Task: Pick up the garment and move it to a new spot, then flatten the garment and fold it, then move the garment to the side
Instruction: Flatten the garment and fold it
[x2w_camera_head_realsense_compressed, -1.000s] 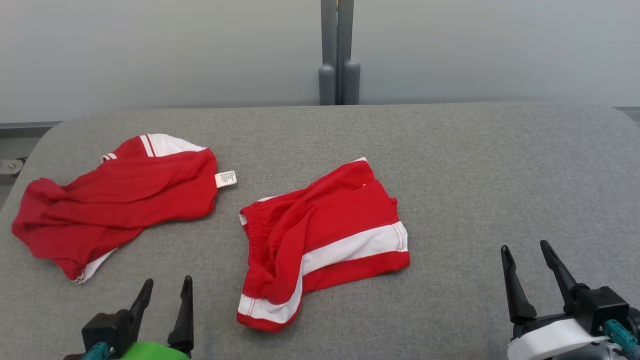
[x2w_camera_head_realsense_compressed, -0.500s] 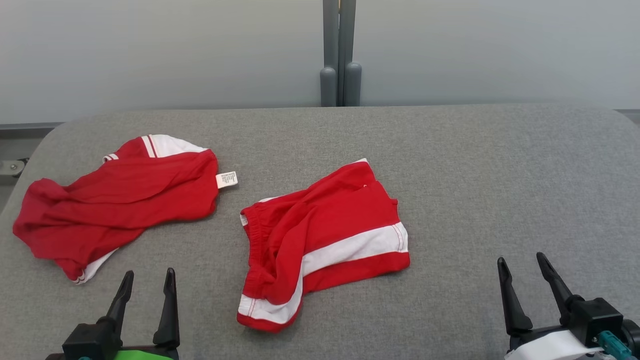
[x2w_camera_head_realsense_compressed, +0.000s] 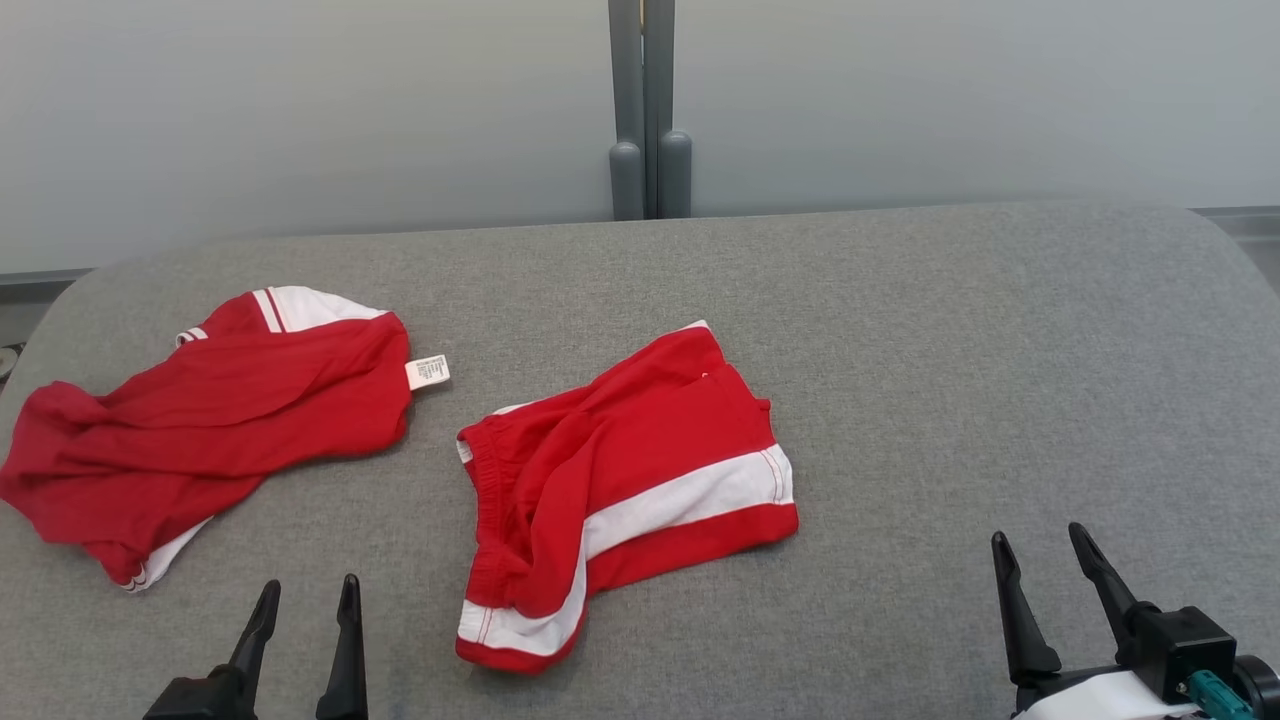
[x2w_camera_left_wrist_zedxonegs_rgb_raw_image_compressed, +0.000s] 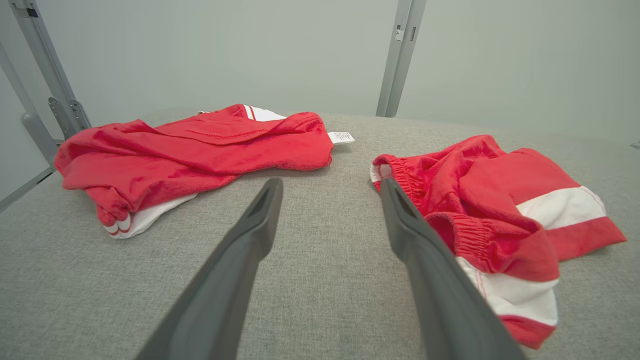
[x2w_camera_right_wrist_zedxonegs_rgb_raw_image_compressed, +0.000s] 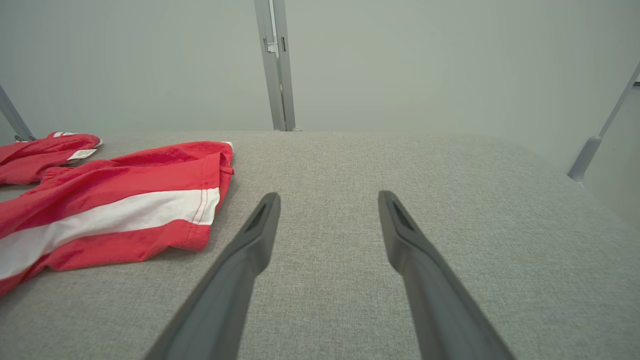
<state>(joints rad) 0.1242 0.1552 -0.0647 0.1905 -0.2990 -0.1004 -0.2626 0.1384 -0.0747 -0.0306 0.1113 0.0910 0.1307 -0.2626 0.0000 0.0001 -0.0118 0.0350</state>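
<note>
Grey fabric table (x2w_camera_left_wrist_zedxonegs_rgb_raw_image_compressed: 320, 300) bears crumpled red top (x2w_camera_left_wrist_zedxonegs_rgb_raw_image_compressed: 200, 150) at left, red-and-white shorts (x2w_camera_left_wrist_zedxonegs_rgb_raw_image_compressed: 500, 200) at right; left gripper (x2w_camera_left_wrist_zedxonegs_rgb_raw_image_compressed: 330, 185), spread and empty, points between them.

I could read no text anywhere. The one printed thing I saw was a small white tag (x2w_camera_head_realsense_compressed: 427, 372) sticking out from the edge of the left red garment (x2w_camera_head_realsense_compressed: 210, 420). Its lines of print were too small and blurred for me to make out.

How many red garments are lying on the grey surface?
2. A crumpled garment lies at the far left; a striped garment lies near the middle. None appears hidden.
</note>
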